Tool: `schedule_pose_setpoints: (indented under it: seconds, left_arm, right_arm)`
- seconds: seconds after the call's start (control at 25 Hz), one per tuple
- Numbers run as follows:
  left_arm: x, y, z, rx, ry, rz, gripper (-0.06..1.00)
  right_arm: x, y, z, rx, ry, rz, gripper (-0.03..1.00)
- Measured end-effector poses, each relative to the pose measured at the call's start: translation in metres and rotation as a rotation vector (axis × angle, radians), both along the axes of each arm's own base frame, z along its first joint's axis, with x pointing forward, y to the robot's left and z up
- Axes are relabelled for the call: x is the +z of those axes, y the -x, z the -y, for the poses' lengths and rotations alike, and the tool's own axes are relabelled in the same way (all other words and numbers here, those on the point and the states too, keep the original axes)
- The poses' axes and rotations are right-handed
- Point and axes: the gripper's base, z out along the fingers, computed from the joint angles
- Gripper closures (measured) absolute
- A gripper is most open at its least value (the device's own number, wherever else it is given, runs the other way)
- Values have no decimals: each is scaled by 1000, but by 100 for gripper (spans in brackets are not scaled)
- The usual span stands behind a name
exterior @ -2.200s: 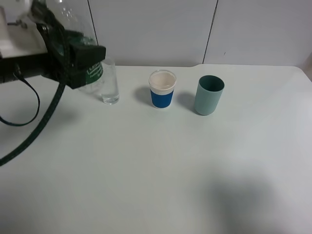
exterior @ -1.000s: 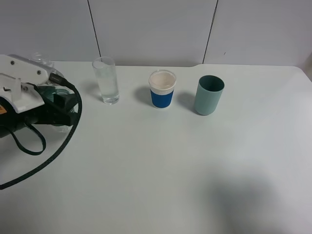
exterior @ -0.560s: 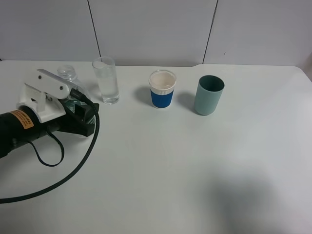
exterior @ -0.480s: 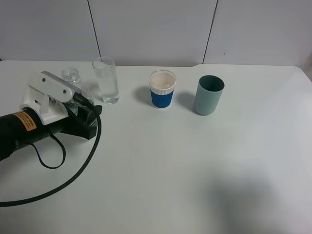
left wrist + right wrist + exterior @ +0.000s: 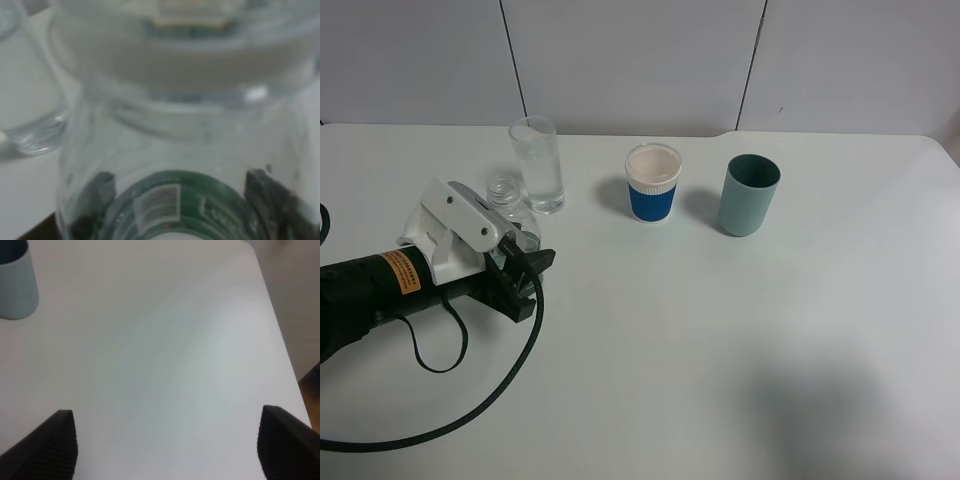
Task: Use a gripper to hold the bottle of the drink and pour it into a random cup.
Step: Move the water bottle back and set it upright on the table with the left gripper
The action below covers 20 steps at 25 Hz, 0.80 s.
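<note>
Presently on the white counter (image 5: pixel 740 340): three drinking vessels in a row along the far side, each apart from the next. Item one, a tall clear glass (image 5: pixel 539 166), straight-sided, upright, at the left end of the row. Item two, a blue-and-white cup (image 5: pixel 652 183), upright, in the middle. Item three, a teal cup (image 5: pixel 749 195), upright, at the right end; the right wrist view also catches it at one corner (image 5: pixel 17 285). Item four, a small clear bottle (image 5: pixel 506 196) with no cap, its mouth facing up, standing just in front of the glass and slightly left of it, near but not touching. The left wrist view shows the bottle (image 5: pixel 170 150) up close, blurred, with a green label low on its body and the glass (image 5: pixel 30 100) off to one side. The left tool (image 5: pixel 523 272) is clamped on the bottle, with a black finger (image 5: pixel 100 195) pressed against each side of it. That arm lies low over the counter and carries a white bracket (image 5: pixel 460 222), an orange label (image 5: pixel 402 272) and a black cable (image 5: pixel 470 412) that loops across the surface. Whether the bottle's base rests on the counter cannot be told. The right tool (image 5: pixel 172 450) hangs over bare counter, jaws spread wide, holding nothing.
</note>
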Motion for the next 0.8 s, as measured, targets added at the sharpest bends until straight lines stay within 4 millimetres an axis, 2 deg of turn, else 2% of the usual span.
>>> schedule_pose_setpoints:
  seconds: [0.44,0.68,0.8]
  left_arm:
    - [2,10,14,-207,17,58,40]
    - [1,13,16,-237,40,28,40]
    - [-7,13,16,-244,29,-3,40]
  right_arm:
    - [0,0,0,0,0,0,23]
    - [0,0,0,0,0,0,23]
    - [0,0,0,0,0,0,23]
